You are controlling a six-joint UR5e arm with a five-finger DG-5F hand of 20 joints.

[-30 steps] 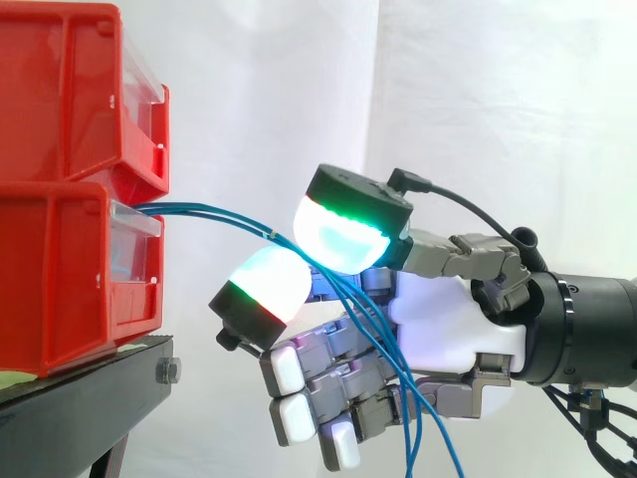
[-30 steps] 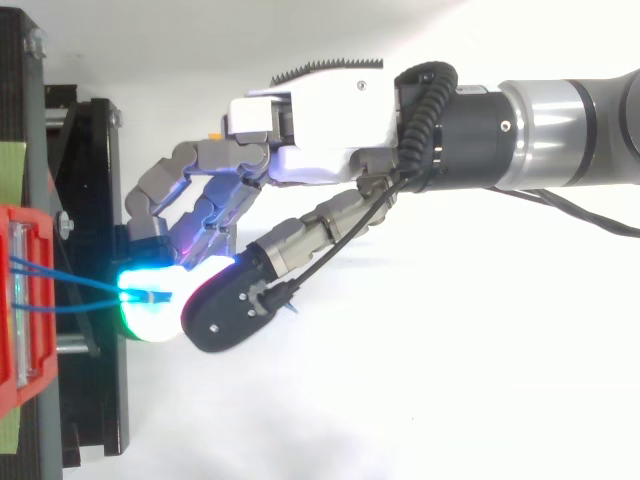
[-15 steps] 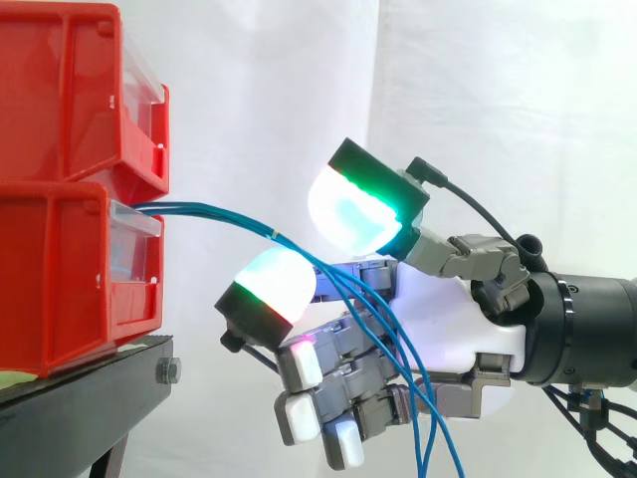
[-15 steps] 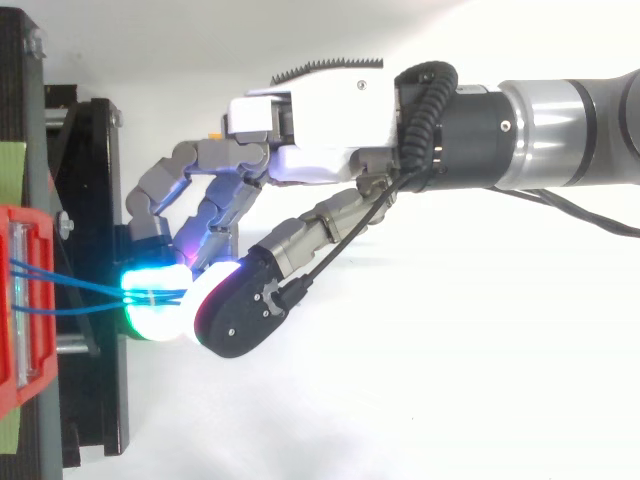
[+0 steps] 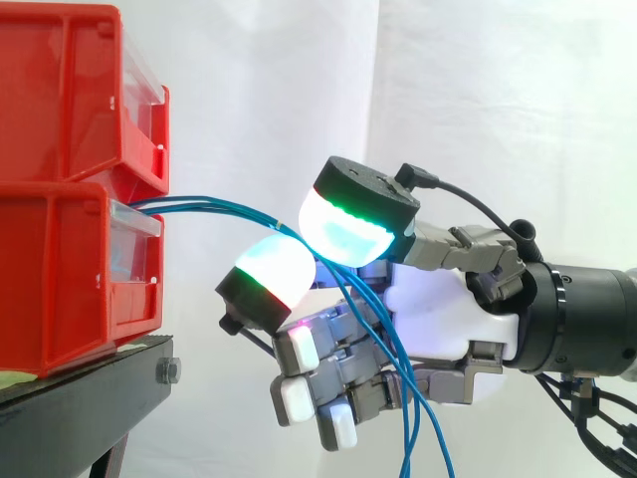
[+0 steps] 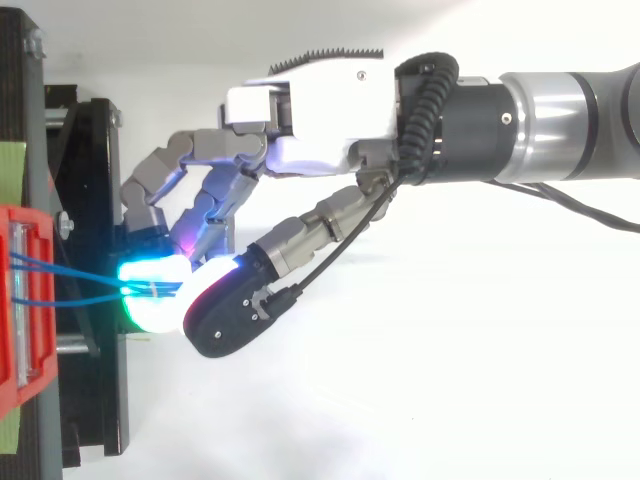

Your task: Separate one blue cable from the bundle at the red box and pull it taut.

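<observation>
red box [image 5: 80,269]: far left, lower bin | blue cables [image 5: 189,206]: leave its front, sag rightward | fingers [image 5: 274,279]: curled, two glowing pads pinching several strands | hand [image 5: 438,319]: judged next: thin the pinch to one strand, then draw right, level.

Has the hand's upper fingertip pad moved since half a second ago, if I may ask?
Yes: the upper pad dropped left toward the red bins, closing on the blue cables.

A black stand [image 5: 90,398] sits before a white curtain [image 5: 478,100].
</observation>
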